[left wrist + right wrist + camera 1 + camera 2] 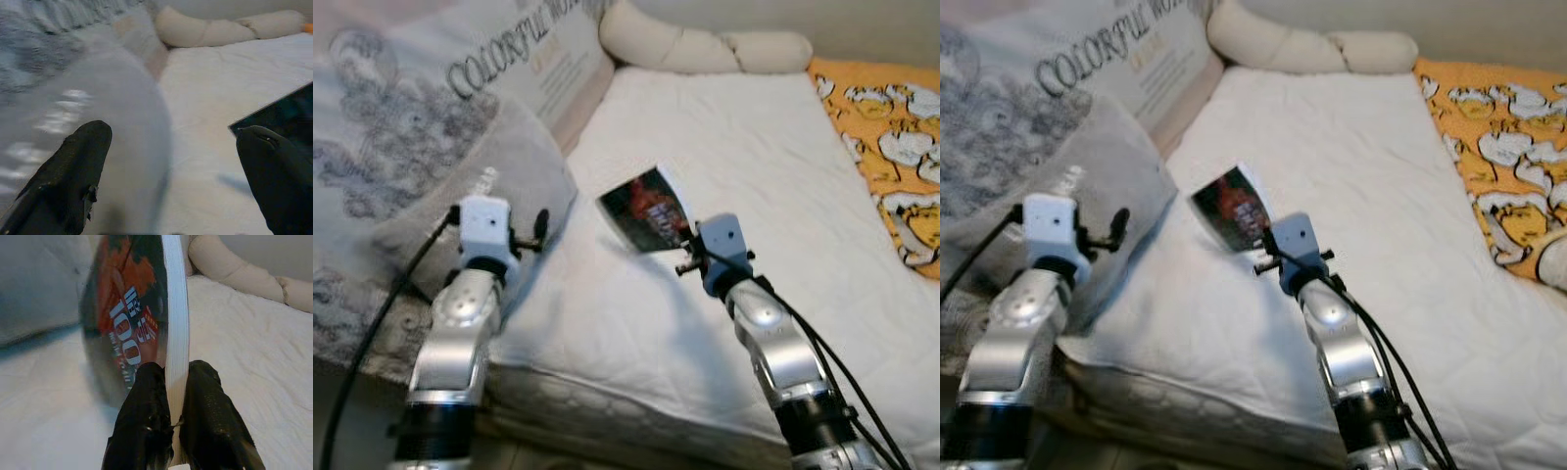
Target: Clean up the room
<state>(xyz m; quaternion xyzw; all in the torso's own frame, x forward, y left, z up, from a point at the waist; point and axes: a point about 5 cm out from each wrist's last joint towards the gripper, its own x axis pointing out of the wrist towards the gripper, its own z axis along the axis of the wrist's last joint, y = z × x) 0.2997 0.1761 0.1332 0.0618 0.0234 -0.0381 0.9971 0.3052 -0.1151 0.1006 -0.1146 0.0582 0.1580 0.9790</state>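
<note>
White quilted bedding [744, 166] covers the mattress and takes up most of what I can see, running from the near edge to the far wall. Along the far end lies a long cream bolster pillow [705, 44], lumpy and bent in the middle. To the right, an orange blanket [891, 147] printed with white cartoon figures lies over that side of the bed. On the left, a big grey pillow [460, 166] with a faint cloud-like pattern leans up against the bedding, and behind it stands a pale cushion [543, 59] printed with the words "COLORFUL WORLD" in dark letters.

The right gripper [177, 382] is raised over the middle of the bed, its two black fingers [142, 406] pressed together on the bottom edge of a book [646, 211]. The book is held up off the sheet, tilted, with its dark cover of red and black artwork and white lettering facing toward the left side. From the right wrist view the white block of pages shows edge-on, pinched between the two pads.

The left gripper [171, 171] hovers at the near left, just beside the rounded bulge of the grey pillow. Its fingers [73, 171] stand wide apart with nothing between them; past one fingertip the dark corner of the book shows over the white sheet. Black cables trail back from both silver forearms toward the near edge of the bed.
</note>
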